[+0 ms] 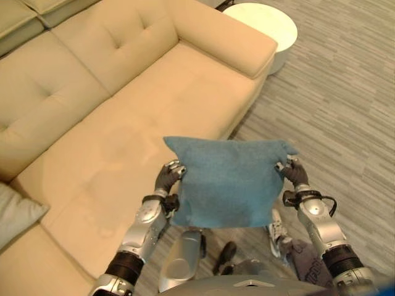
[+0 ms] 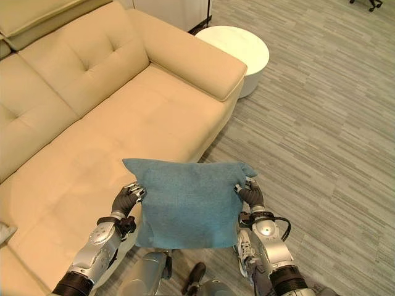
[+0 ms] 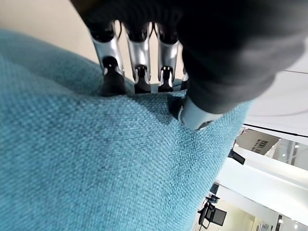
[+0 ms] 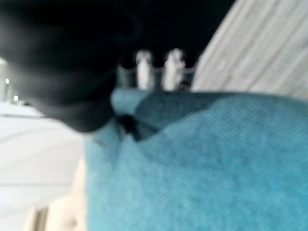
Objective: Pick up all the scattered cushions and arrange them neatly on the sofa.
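Left eye view, lower centre of the frame: a square teal cushion (image 1: 229, 182) is held up in the air between both of the robot's hands, its face turned toward the camera and its top edge roughly level. The left hand (image 1: 168, 178) grips the cushion's left edge, just below its upper left corner, while the right hand (image 1: 294, 173) grips the upper right corner, where the fabric bunches into a small peak. In the left wrist view, the left hand's fingers (image 3: 111, 72) curl down onto the woven teal cloth with the thumb (image 3: 195, 114) pressing in beside them, pinching the cushion's edge. In the right wrist view, the right hand's fingers (image 4: 144, 71) wrap over the cushion's rim, and the cloth dents where it is gripped.

Behind the cushion, filling the left and centre of the frame, runs a long cream sofa (image 1: 123, 123) with a tufted back and a broad padded armrest (image 1: 228, 37) at its far end. The cushion hangs over the sofa's front edge, partly above the seat and partly above the floor. At the lower left edge, a pale grey cushion (image 1: 15, 213) lies on the seat. In the upper right of the frame, just past the armrest, stands a round white side table (image 1: 262, 24) on grey wood-grain flooring (image 1: 345, 111).
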`<state>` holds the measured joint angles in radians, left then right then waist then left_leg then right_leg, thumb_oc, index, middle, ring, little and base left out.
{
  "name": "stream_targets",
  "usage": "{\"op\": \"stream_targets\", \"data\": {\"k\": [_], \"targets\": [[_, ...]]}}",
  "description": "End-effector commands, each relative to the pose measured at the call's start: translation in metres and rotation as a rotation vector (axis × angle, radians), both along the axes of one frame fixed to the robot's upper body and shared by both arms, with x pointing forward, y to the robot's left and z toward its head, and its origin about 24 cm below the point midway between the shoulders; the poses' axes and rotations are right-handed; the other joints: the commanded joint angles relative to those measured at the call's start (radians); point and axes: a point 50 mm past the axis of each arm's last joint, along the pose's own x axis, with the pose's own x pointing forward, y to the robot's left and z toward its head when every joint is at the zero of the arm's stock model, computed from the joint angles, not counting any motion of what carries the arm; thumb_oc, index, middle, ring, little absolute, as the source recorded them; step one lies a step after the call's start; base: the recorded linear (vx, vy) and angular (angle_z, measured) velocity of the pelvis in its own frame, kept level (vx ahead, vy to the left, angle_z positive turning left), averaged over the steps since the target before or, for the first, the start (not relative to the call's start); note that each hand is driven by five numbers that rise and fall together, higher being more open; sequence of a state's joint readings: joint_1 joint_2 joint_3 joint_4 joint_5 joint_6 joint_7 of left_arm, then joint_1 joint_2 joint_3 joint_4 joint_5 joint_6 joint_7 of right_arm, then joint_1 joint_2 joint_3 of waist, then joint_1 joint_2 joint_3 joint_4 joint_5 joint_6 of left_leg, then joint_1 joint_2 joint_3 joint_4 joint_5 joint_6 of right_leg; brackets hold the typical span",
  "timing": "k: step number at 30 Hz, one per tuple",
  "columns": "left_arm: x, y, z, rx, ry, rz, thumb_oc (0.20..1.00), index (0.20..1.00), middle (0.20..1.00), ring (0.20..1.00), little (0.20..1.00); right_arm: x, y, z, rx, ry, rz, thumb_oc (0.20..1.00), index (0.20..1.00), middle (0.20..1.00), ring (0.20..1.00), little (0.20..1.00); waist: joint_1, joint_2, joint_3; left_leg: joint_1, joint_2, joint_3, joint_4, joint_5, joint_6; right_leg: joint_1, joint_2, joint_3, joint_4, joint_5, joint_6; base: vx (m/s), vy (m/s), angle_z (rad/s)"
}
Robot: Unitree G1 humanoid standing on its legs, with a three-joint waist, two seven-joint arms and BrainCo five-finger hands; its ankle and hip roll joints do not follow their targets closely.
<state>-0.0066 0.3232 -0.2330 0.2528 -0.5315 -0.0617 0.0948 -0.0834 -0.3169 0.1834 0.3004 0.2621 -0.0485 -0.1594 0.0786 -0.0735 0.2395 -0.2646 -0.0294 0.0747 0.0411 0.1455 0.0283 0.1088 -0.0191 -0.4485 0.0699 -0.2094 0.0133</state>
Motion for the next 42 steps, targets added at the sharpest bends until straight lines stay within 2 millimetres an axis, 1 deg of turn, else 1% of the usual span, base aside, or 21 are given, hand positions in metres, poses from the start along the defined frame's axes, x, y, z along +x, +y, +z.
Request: {"op": "stream_targets", "data": {"k": [1, 2, 4, 6, 9, 11, 13, 15, 16, 22, 24, 25, 28, 29, 30, 32, 34, 35, 37, 39, 42], "targets": [[0.016, -0.008, 0.043, -0.046, -0.22, -0.041, 0.2, 0.2, 0.2, 0.2, 0.2, 0.013, 0.018, 0.031, 0.045, -0.18, 0.07, 0.2, 0.2, 0.2, 0.2, 0.2, 0.019, -0.079, -0.108, -0.007, -0.025, -0.025, 0.083, -0.197, 0.015, -0.021, 0.006, 0.052, 0.109, 0.02, 0.029, 0.43, 0.291, -0.28], [0.016, -0.005, 0.045, -0.026, -0.223, -0.044, 0.2, 0.2, 0.2, 0.2, 0.2, 0.016, 0.024, 0.033, 0.04, -0.184, 0.093, 0.2, 0.2, 0.2, 0.2, 0.2, 0.021, -0.089, -0.085, 0.015, -0.042, -0.04, 0.136, -0.249, 0.059, -0.109, -0.062, 0.066, 0.367, 0.105, 0.075, 0.33, 0.336, -0.24], [0.016, -0.001, 0.047, -0.006, -0.233, -0.038, 0.2, 0.2, 0.2, 0.2, 0.2, 0.015, 0.028, 0.032, 0.054, -0.181, 0.105, 0.2, 0.2, 0.2, 0.2, 0.2, 0.02, -0.087, -0.074, 0.055, -0.052, -0.042, 0.143, -0.288, 0.096, -0.194, -0.106, 0.088, 0.509, 0.15, 0.091, 0.4, 0.357, -0.05], [0.018, -0.001, 0.049, -0.013, -0.241, -0.037, 0.2, 0.2, 0.2, 0.2, 0.2, 0.017, 0.03, 0.033, 0.068, -0.184, 0.109, 0.2, 0.2, 0.2, 0.2, 0.2, 0.034, -0.074, -0.071, 0.091, -0.044, -0.053, 0.137, -0.301, 0.105, -0.206, -0.106, 0.08, 0.439, 0.11, 0.07, 0.32, 0.19, 0.0], [0.017, -0.001, 0.049, -0.012, -0.242, -0.047, 0.2, 0.2, 0.2, 0.2, 0.2, 0.02, 0.028, 0.036, 0.073, -0.197, 0.106, 0.2, 0.2, 0.2, 0.2, 0.2, 0.054, -0.049, -0.07, 0.115, -0.029, -0.071, 0.132, -0.313, 0.1, -0.204, -0.065, 0.1, 0.245, 0.052, 0.045, 0.27, 0.095, 0.09], [0.018, -0.003, 0.049, -0.015, -0.244, -0.055, 0.2, 0.2, 0.2, 0.2, 0.2, 0.019, 0.025, 0.038, 0.072, -0.205, 0.098, 0.2, 0.2, 0.2, 0.2, 0.2, 0.056, -0.041, -0.066, 0.125, -0.03, -0.091, 0.126, -0.311, 0.094, -0.226, -0.03, 0.169, 0.115, 0.058, 0.047, 0.25, 0.037, 0.03], [0.021, -0.008, 0.048, -0.02, -0.25, -0.071, 0.2, 0.2, 0.2, 0.2, 0.2, 0.018, 0.019, 0.038, 0.064, -0.21, 0.076, 0.2, 0.2, 0.2, 0.2, 0.2, 0.044, -0.033, -0.057, 0.131, -0.043, -0.134, 0.13, -0.317, 0.089, -0.262, 0.002, 0.298, 0.013, 0.1, 0.063, 0.26, -0.003, 0.53], [0.023, -0.016, 0.05, -0.025, -0.263, -0.099, 0.2, 0.2, 0.2, 0.2, 0.2, 0.016, 0.013, 0.039, 0.045, -0.214, 0.063, 0.2, 0.2, 0.2, 0.2, 0.2, 0.026, -0.032, -0.046, 0.124, -0.064, -0.183, 0.149, -0.324, 0.084, -0.293, 0.022, 0.413, -0.001, 0.125, 0.07, 0.23, -0.08, 0.98], [0.025, -0.02, 0.051, -0.024, -0.27, -0.119, 0.2, 0.2, 0.2, 0.2, 0.2, 0.016, 0.01, 0.039, 0.045, -0.213, 0.059, 0.2, 0.2, 0.2, 0.2, 0.2, 0.02, -0.036, -0.044, 0.119, -0.074, -0.209, 0.166, -0.333, 0.081, -0.276, 0.023, 0.431, -0.013, 0.133, 0.073, 0.3, -0.164, 1.33], [0.019, -0.031, 0.047, -0.066, -0.263, -0.154, 0.2, 0.2, 0.2, 0.2, 0.2, 0.012, 0.001, 0.037, 0.035, -0.21, 0.054, 0.2, 0.2, 0.2, 0.2, 0.2, 0.012, -0.044, -0.067, 0.138, -0.083, -0.317, 0.161, -0.339, 0.036, -0.216, 0.019, 0.288, -0.055, 0.136, 0.043, 0.27, -0.212, 1.09], [0.018, -0.032, 0.047, -0.072, -0.26, -0.155, 0.2, 0.2, 0.2, 0.2, 0.2, 0.013, 0.0, 0.038, 0.037, -0.212, 0.048, 0.2, 0.2, 0.2, 0.2, 0.2, 0.01, -0.044, -0.067, 0.137, -0.08, -0.321, 0.167, -0.339, 0.026, -0.203, 0.019, 0.266, -0.065, 0.128, 0.036, 0.16, -0.163, 0.65], [0.018, -0.034, 0.047, -0.086, -0.263, -0.158, 0.2, 0.2, 0.2, 0.2, 0.2, 0.013, -0.004, 0.04, 0.04, -0.221, 0.038, 0.2, 0.2, 0.2, 0.2, 0.2, 0.005, -0.046, -0.064, 0.113, -0.072, -0.313, 0.191, -0.34, 0.009, -0.184, 0.018, 0.222, -0.088, 0.121, 0.025, 0.18, -0.232, 0.65], [0.018, -0.036, 0.048, -0.101, -0.264, -0.156, 0.2, 0.2, 0.2, 0.2, 0.2, 0.014, -0.009, 0.044, 0.023, -0.237, 0.026, 0.2, 0.2, 0.2, 0.2, 0.2, -0.011, -0.046, -0.054, 0.056, -0.033, -0.198, 0.256, -0.359, 0.003, -0.147, 0.013, 0.156, -0.123, 0.106, 0.007, 0.08, -0.116, 0.9], [0.019, -0.036, 0.048, -0.101, -0.265, -0.156, 0.2, 0.2, 0.2, 0.2, 0.2, 0.014, -0.009, 0.044, 0.023, -0.238, 0.025, 0.2, 0.2, 0.2, 0.2, 0.2, -0.012, -0.046, -0.055, 0.052, -0.034, -0.199, 0.261, -0.36, 0.003, -0.148, 0.013, 0.154, -0.124, 0.106, 0.007, 0.02, -0.014, 1.18], [0.019, -0.038, 0.049, -0.108, -0.267, -0.157, 0.2, 0.2, 0.2, 0.2, 0.2, 0.013, -0.012, 0.046, 0.012, -0.243, 0.011, 0.2, 0.2, 0.2, 0.2, 0.2, -0.025, -0.043, -0.051, 0.026, 0.001, -0.094, 0.285, -0.372, 0.013, -0.132, 0.01, 0.115, -0.145, 0.102, 0.002, 0.03, 0.006, 1.02], [0.018, -0.041, 0.049, -0.117, -0.269, -0.164, 0.2, 0.2, 0.2, 0.2, 0.2, 0.01, -0.02, 0.046, 0.001, -0.244, -0.027, 0.2, 0.2, 0.2, 0.2, 0.2, -0.049, -0.033, -0.063, 0.046, 0.042, 0.046, 0.207, -0.357, 0.013, -0.116, 0.002, 0.061, -0.157, 0.095, 0.011, 0.07, 0.069, 1.07], [0.02, -0.042, 0.051, -0.11, -0.273, -0.172, 0.2, 0.2, 0.2, 0.2, 0.2, 0.009, -0.025, 0.045, -0.013, -0.237, -0.062, 0.2, 0.2, 0.2, 0.2, 0.2, -0.067, -0.021, -0.074, 0.032, 0.042, 0.153, 0.154, -0.33, 0.004, -0.113, -0.005, 0.013, -0.154, 0.092, 0.016, 0.06, 0.206, 1.1], [0.019, -0.042, 0.05, -0.106, -0.271, -0.177, 0.2, 0.2, 0.2, 0.2, 0.2, 0.009, -0.023, 0.044, -0.013, -0.228, -0.056, 0.2, 0.2, 0.2, 0.2, 0.2, -0.064, -0.016, -0.084, 0.067, 0.041, 0.156, 0.089, -0.327, 0.003, -0.12, -0.005, 0.013, -0.13, 0.086, 0.023, 0.1, 0.248, 1.08], [0.018, -0.039, 0.048, -0.08, -0.259, -0.172, 0.2, 0.2, 0.2, 0.2, 0.2, 0.009, -0.017, 0.04, -0.008, -0.21, -0.037, 0.2, 0.2, 0.2, 0.2, 0.2, -0.053, -0.014, -0.088, 0.087, 0.019, 0.087, 0.09, -0.331, 0.015, -0.128, -0.017, 0.011, -0.057, 0.073, 0.031, 0.13, 0.268, 0.36], [0.017, -0.041, 0.05, -0.083, -0.267, -0.189, 0.2, 0.2, 0.2, 0.2, 0.2, 0.008, -0.015, 0.038, -0.001, -0.201, -0.026, 0.2, 0.2, 0.2, 0.2, 0.2, -0.056, -0.009, -0.085, 0.12, 0.012, 0.067, 0.072, -0.341, 0.03, -0.151, -0.053, -0.001, 0.062, 0.067, 0.055, 0.13, 0.294, -0.19], [0.016, -0.034, 0.053, -0.068, -0.277, -0.169, 0.2, 0.2, 0.2, 0.2, 0.2, 0.007, -0.013, 0.034, 0.0, -0.186, -0.02, 0.2, 0.2, 0.2, 0.2, 0.2, -0.06, 0.0, -0.07, 0.174, -0.017, 0.037, 0.048, -0.34, 0.081, -0.224, -0.115, 0.042, 0.289, 0.128, 0.096, 0.1, 0.273, -0.01]]}}
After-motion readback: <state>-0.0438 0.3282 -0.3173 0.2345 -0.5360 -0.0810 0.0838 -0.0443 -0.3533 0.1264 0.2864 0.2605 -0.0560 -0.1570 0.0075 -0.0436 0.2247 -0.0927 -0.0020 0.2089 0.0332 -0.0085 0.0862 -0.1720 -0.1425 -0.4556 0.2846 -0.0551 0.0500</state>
